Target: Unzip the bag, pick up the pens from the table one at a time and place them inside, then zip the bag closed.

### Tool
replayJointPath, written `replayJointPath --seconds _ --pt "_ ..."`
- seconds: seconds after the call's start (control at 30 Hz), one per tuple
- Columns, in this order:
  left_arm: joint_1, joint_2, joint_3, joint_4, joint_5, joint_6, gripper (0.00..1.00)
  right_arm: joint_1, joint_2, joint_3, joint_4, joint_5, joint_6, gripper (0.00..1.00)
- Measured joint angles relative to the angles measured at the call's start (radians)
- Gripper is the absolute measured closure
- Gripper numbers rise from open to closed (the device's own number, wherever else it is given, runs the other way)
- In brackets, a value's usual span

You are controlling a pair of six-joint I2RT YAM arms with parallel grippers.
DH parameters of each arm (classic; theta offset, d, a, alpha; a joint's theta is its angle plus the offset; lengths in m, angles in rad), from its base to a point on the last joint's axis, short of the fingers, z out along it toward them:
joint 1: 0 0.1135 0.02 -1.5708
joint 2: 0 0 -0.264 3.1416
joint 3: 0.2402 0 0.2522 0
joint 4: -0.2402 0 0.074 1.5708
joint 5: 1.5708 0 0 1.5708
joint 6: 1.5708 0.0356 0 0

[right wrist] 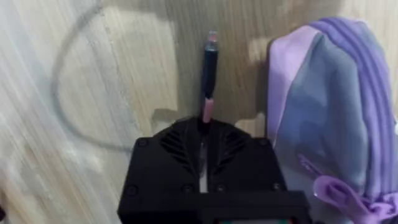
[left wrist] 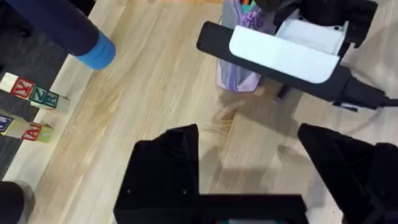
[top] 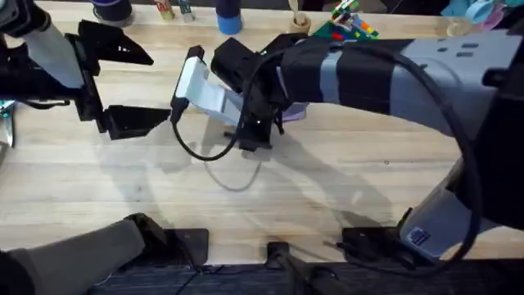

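Pinching the black pen (right wrist: 209,68) by its pink-banded end, right fingers (right wrist: 204,151) clamped tight, pen sticking straight out over the counter (right wrist: 137,74). Sat just beside the lavender bag (right wrist: 329,106), whose zipper looked closed from the right wrist view. Reads as mid pick-and-place on this pen; next move probably calls for swinging the tip over that bag and letting go. Left fingers (left wrist: 249,171) spread wide, holding nothing, hovering above bare wood, well off to the left in the overhead. Couldn't make out the pen from overhead, hidden under the right arm; just a sliver of purple there (top: 295,112). Same bag end-on in the left wrist view (left wrist: 237,78).
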State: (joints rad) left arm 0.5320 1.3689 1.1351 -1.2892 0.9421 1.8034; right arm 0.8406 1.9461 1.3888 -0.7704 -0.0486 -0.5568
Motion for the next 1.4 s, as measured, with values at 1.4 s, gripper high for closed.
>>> replayJointPath --seconds 1.4 --pt "0.0 0.0 0.0 0.003 0.028 0.0 0.008 -0.161 -0.414 -0.019 -0.097 0.125 -0.235 0.97"
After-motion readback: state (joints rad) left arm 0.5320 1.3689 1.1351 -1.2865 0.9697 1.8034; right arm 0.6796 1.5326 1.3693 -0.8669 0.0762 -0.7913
